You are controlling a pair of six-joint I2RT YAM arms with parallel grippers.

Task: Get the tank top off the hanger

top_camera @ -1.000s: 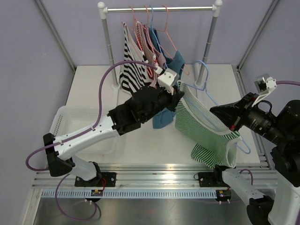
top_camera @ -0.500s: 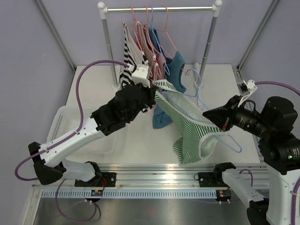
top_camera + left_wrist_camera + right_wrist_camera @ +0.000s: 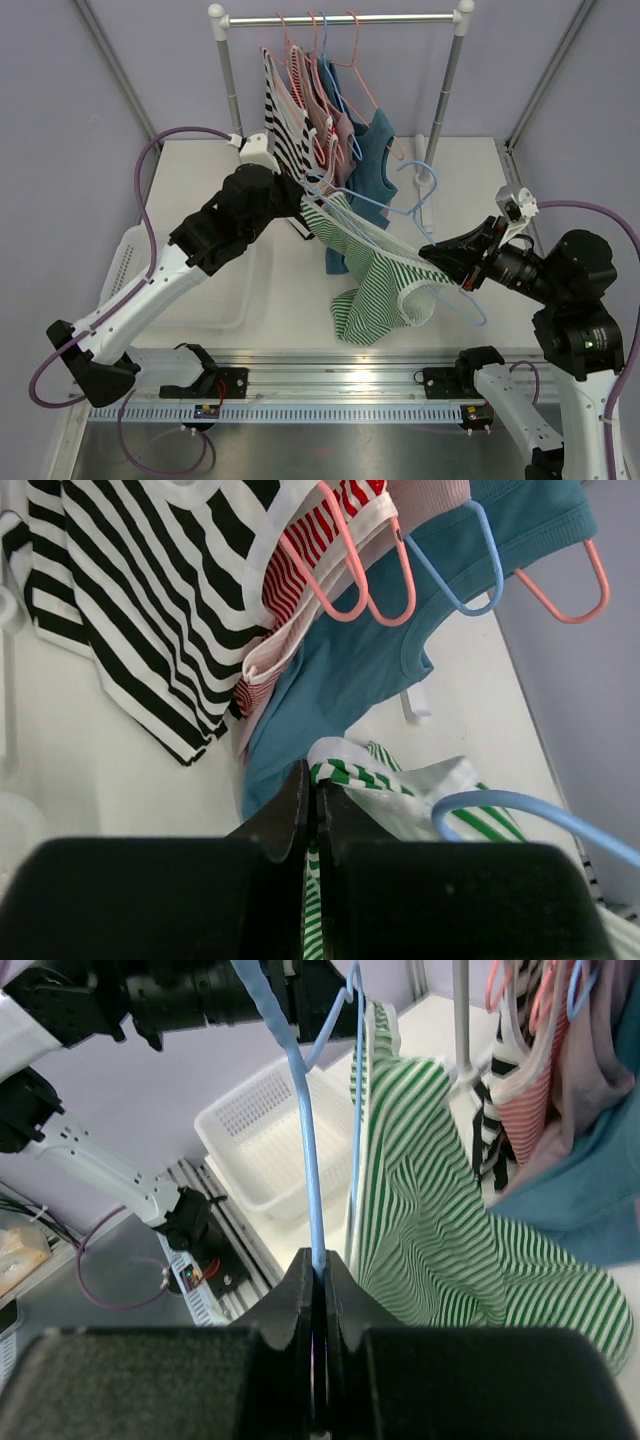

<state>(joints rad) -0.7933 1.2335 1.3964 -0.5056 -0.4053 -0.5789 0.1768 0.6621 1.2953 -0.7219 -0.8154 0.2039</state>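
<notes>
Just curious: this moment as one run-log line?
left gripper: shut on green tank top | right gripper: shut on blue hanger | removal: unfinished

Cloth tank top (image 3: 375,290), seemingly plastic hanger (image 3: 500,798)

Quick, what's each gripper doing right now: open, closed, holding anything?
Left gripper: shut on the green striped tank top.
Right gripper: shut on the blue hanger.

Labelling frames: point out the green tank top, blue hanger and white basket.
green tank top (image 3: 375,290): top view, bunched body.
blue hanger (image 3: 510,799): left wrist view, wire shoulder.
white basket (image 3: 240,1175): right wrist view, side wall.
</notes>
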